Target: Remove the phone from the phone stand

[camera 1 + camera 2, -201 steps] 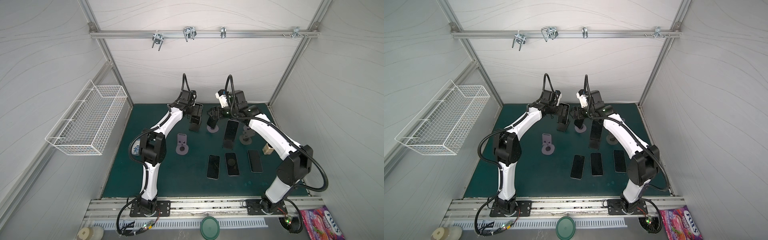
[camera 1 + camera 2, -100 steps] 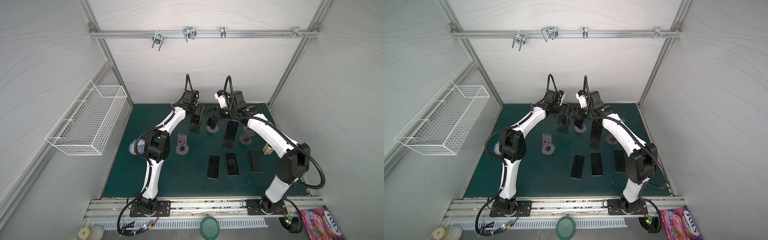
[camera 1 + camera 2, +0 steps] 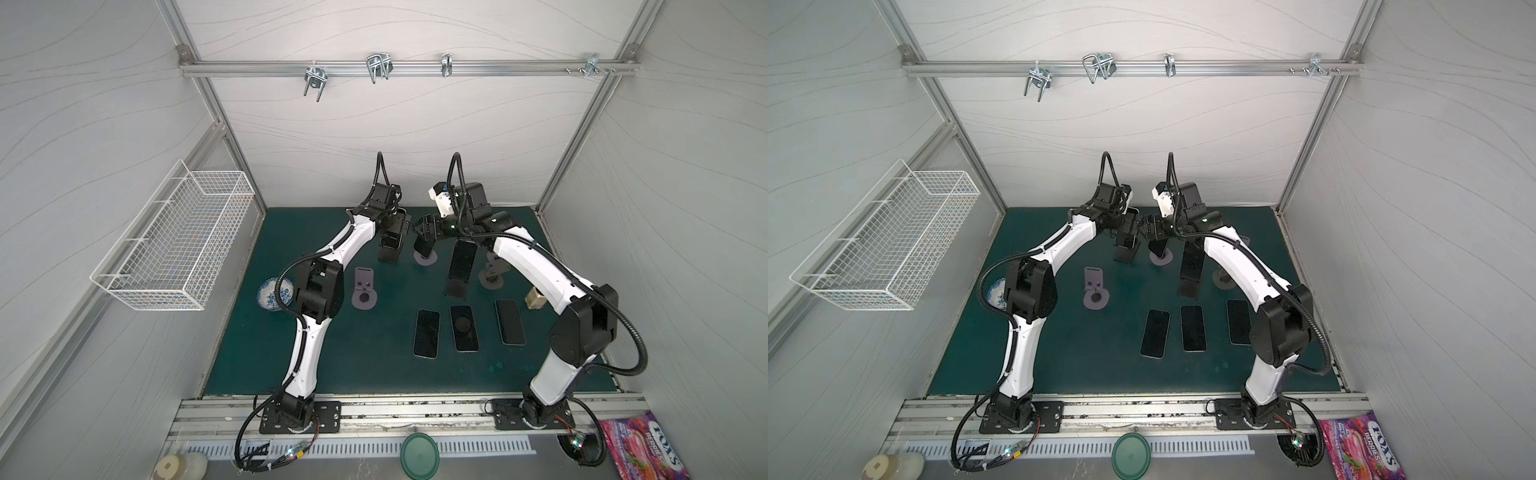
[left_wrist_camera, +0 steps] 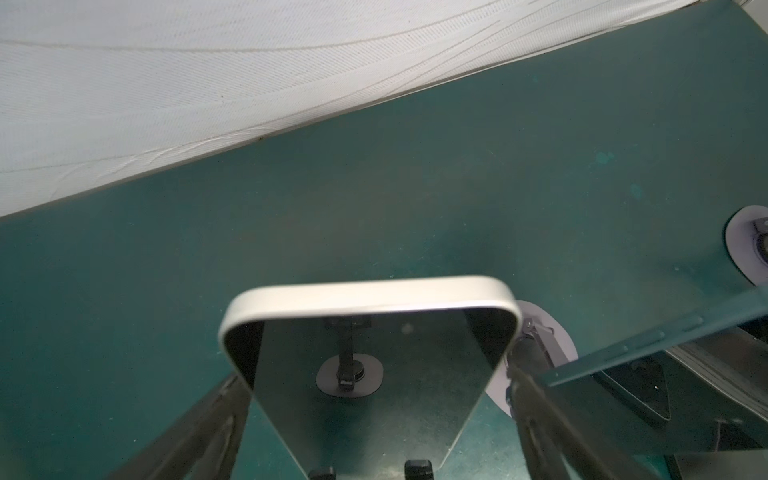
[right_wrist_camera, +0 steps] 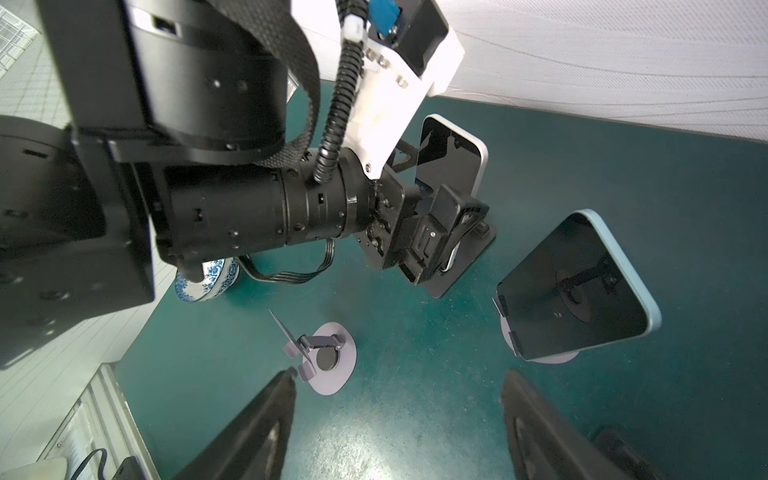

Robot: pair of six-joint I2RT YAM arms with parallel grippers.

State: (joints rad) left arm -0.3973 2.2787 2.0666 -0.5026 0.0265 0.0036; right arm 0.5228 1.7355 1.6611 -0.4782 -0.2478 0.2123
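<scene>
A silver-edged phone (image 4: 374,415) leans upright in a black phone stand (image 3: 388,257) at the back of the green mat, seen in both top views. My left gripper (image 4: 376,370) is open and straddles the phone's upper end, one finger (image 4: 232,399) close beside each long edge. I cannot tell whether they touch it. From the right wrist view the same phone (image 5: 453,153) still sits in its stand (image 5: 461,266). My right gripper (image 5: 399,376) hangs open, just right of the left gripper (image 3: 392,232), holding nothing.
Another phone (image 5: 573,291) leans on a lavender stand below my right gripper (image 3: 426,232). A third phone (image 3: 461,262) sits in a tall black stand. An empty purple stand (image 3: 363,286), three flat phones (image 3: 464,328), a blue-patterned bowl (image 3: 272,293) and a wire basket (image 3: 174,237) are around.
My left arm has moved a little to the right, its fingers still at the phone in the black stand. The right arm has barely moved.
</scene>
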